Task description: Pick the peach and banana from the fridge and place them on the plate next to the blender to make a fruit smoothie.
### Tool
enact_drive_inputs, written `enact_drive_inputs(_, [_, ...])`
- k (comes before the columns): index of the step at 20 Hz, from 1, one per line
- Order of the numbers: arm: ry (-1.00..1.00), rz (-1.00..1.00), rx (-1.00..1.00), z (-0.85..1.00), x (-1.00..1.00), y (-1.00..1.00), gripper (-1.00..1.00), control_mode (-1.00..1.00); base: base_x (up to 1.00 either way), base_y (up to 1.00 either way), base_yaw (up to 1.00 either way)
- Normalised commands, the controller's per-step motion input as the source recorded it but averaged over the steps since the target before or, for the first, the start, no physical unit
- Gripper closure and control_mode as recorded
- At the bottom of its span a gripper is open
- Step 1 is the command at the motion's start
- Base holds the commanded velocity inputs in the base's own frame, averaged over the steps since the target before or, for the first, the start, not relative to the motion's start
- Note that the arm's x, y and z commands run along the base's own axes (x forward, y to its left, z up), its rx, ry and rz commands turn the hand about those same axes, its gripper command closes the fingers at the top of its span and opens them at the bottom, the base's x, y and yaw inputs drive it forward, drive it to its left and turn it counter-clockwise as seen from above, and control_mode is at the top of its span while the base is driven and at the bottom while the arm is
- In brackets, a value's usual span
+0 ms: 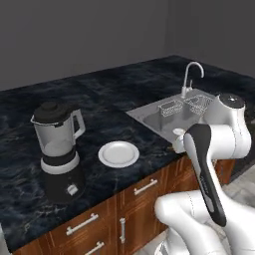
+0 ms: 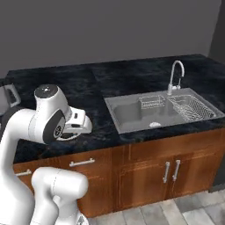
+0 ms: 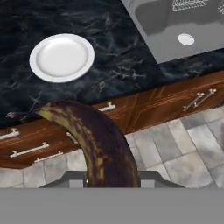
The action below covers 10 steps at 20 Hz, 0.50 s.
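Observation:
In the hand view the banana [image 3: 98, 142], dark brown-black with yellowish streaks, rises curved from between the jaws of my gripper [image 3: 113, 178], which is shut on it. The banana hangs over the cabinet fronts, just off the counter's front edge. The white plate [image 3: 61, 57] lies on the dark counter beyond the banana's tip, with nothing on it. From the left base view, the plate [image 1: 118, 154] sits just right of the blender [image 1: 57, 149]. My hand [image 2: 80, 123] is at the counter's front edge. The peach and the fridge are out of view.
A steel sink [image 1: 169, 117] with a wire basket [image 2: 190, 108] and a curved faucet [image 2: 175, 75] is set into the counter right of the plate. Wooden drawers and doors [image 1: 144, 188] with bar handles run below the counter. Grey floor tiles [image 3: 183, 148] lie underneath.

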Motion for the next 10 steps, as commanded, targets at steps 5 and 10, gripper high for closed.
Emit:
enact_drive_inputs(5, [0.00,0.00,0.00,0.00,0.00,0.00,1.00,1.00,0.76,-0.33,0.72])
enact_drive_inputs(10, [0.00,0.11,0.00,-0.26,0.58,0.00,1.00,-1.00,0.35,-0.06,0.16])
